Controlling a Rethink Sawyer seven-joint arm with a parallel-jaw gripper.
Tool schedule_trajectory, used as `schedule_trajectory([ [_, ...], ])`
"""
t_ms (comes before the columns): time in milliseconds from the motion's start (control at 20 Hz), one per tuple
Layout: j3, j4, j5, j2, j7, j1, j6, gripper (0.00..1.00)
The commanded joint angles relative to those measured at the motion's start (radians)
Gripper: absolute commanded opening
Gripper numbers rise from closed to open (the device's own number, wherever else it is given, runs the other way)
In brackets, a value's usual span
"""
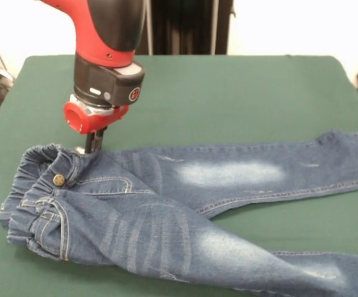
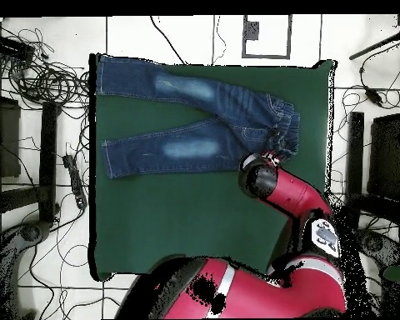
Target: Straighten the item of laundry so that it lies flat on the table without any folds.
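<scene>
One small pair of blue denim jeans (image 1: pixel 166 210) with faded whitish thigh patches lies on the large dark green felt-covered table (image 1: pixel 228 93), waistband bunched, the near leg laid out straight and cut off at the picture's lower edge. In the overhead view, one leg's cuff reaches the table's side edge; much open green stays free. One red and black gripper (image 1: pixel 93 146) stands at the waistband's far rim; its dark fingers are closed.
</scene>
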Motion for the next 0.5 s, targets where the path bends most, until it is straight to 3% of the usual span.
schedule_trajectory([
  [50, 0.044, 0.204, -0.024, 0.077, 0.017, -0.016, 0.015, 0.0],
  [500, 0.048, 0.237, -0.032, 0.052, 0.0, -0.015, 0.02, 0.0],
])
